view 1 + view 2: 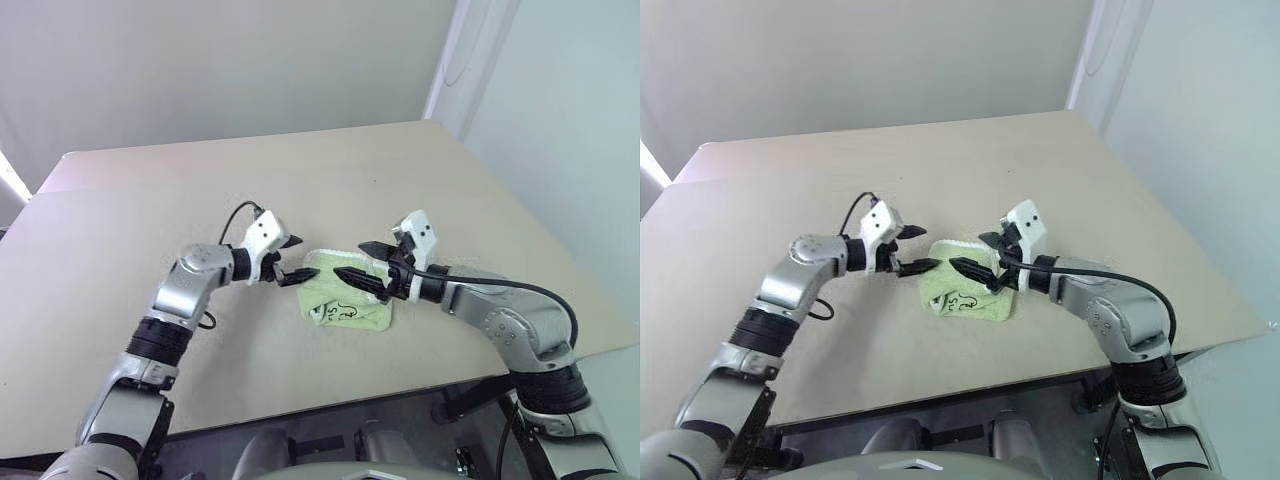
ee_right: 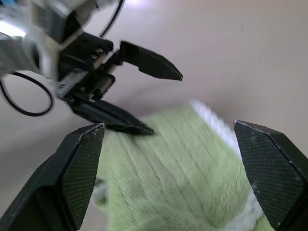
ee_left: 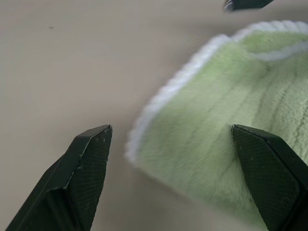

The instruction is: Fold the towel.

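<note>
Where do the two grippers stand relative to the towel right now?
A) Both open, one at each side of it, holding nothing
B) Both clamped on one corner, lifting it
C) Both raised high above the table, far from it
A: the left gripper and right gripper both gape open at opposite sides of the towel, which lies on the table ungripped.

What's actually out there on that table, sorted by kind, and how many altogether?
Towel, light green, already folded over: 1
Gripper, black-fingered, both open: 2, the left gripper and the right gripper, one at each side of the cloth
Table: 1
Total: 4
</note>
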Available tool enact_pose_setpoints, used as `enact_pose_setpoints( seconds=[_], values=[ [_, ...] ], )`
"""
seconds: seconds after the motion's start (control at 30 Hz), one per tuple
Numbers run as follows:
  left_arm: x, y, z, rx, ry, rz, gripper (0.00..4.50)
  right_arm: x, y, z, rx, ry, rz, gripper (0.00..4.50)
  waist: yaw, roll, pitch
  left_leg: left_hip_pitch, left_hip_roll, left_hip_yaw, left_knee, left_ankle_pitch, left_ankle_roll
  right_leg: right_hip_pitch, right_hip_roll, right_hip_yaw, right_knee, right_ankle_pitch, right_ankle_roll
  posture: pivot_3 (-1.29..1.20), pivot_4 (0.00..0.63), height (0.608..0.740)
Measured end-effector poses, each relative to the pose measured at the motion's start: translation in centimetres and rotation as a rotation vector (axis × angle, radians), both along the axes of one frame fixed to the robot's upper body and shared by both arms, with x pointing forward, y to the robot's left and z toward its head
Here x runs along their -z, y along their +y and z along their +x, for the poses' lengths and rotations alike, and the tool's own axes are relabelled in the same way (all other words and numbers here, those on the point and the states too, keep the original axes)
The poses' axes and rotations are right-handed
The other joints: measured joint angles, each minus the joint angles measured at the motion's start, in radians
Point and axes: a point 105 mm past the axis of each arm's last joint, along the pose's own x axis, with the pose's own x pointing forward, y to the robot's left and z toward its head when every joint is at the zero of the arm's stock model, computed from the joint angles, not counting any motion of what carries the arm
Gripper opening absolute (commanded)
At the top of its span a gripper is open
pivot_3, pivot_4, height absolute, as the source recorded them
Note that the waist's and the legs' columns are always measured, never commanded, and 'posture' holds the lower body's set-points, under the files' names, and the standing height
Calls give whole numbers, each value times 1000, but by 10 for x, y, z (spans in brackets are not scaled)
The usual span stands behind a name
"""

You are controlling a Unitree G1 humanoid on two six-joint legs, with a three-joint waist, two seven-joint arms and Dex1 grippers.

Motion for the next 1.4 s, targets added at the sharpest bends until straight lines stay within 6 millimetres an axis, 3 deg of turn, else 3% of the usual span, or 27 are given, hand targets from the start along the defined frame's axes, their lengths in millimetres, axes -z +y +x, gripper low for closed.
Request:
enact_pose_setpoints(
  seconds=[0.23, 0.43, 0.7, 0.87, 0.97, 1.07, 1.2, 1.3, 1.4],
  values=[
    [30, -4, -10, 38, -39, 95, 4178, 56, 5, -11, -8, 69, -168, 4500, -6, 0, -1, 1, 0, 0, 0, 0, 0, 0, 1, 0, 2, 0, 0, 0, 0, 740],
    [33, -9, -10, 57, -98, 113, 4178, 65, 2, -7, -7, -3, -268, 4500, -4, -2, -4, 6, 0, 0, 1, 0, 0, 6, 1, 0, 1, -4, 1, 0, 0, 740],
    [31, -10, -6, 22, -72, 54, 4178, 60, 0, -6, -18, -4, -242, 4500, -4, -2, -4, 14, 0, 0, 1, 0, 0, 13, 1, 0, 1, -5, 1, 0, 0, 740],
    [1, -1, 3, -26, 5, -98, 4178, 21, -2, -8, -40, -32, -59, 4500, -7, -3, -3, 13, 1, -1, 0, 0, 0, 12, 1, 0, 1, -4, 2, 0, 0, 740],
    [-18, 4, -4, 14, 77, -174, 4178, 0, 4, -17, -106, -57, 25, 4500, -15, -3, -3, 13, 1, -1, -2, 0, 1, 11, 1, 0, 1, -5, 3, 0, 0, 740],
    [-34, 22, -13, 45, 162, -212, 4178, -15, 7, -23, -152, -80, 66, 4500, -31, -3, -3, 12, 1, -2, -2, 0, 1, 11, 1, -1, 1, -5, 2, 0, 0, 740],
    [-44, 51, -30, 87, 184, -137, 4178, -7, 7, -31, -228, -99, -60, 4500, -43, -2, -2, 13, 1, -1, -3, 0, 1, 11, 1, -1, 1, -6, 2, 0, 0, 740],
    [-32, 77, -46, 70, 229, -49, 4178, 11, 10, -39, -308, -109, -194, 4500, -51, -2, -2, 13, 2, -1, -4, 0, 1, 10, 1, -1, 1, -8, -2, 0, 0, 740],
    [-22, 80, -53, 62, 252, -38, 4178, 24, 17, -43, -370, -134, -259, 4500, -46, -5, 0, 13, 2, -2, -3, 0, 1, 11, 0, -1, 1, -8, -2, 0, 0, 740]
  ],
)
